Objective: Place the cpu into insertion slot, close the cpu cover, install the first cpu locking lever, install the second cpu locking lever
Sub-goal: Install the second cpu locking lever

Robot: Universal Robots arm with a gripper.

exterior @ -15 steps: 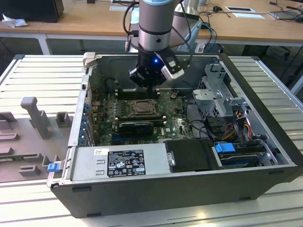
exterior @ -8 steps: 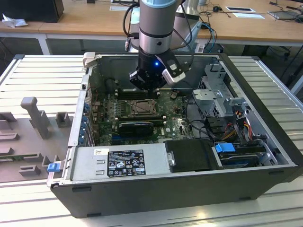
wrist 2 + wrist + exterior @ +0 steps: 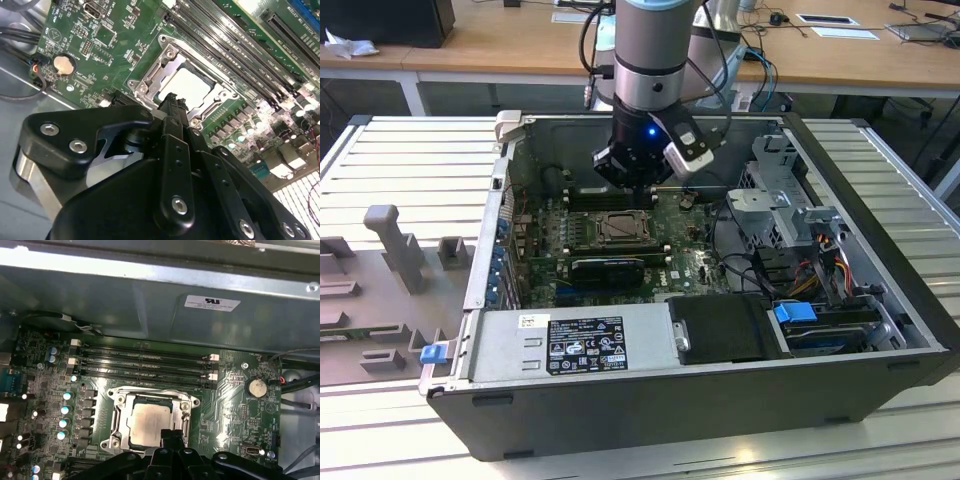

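End effector (image 3: 170,440) hovered just above the cpu (image 3: 147,424) seated in the insertion slot (image 3: 118,426), fingers closed on nothing; a skewed chip risked bent pins under the cpu cover (image 3: 150,392).

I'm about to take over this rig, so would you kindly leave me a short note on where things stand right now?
Gripper: hovers just above the edge of the insertion slot, holding nothing that shows; fingers look closed together.
CPU: already seated in the slot on the green motherboard, pale face showing in both wrist views.
CPU cover: appears to lie down flat around the chip.
Done: CPU placed, cover seemingly closed.
Left: whether either locking lever is latched cannot be told; check both.
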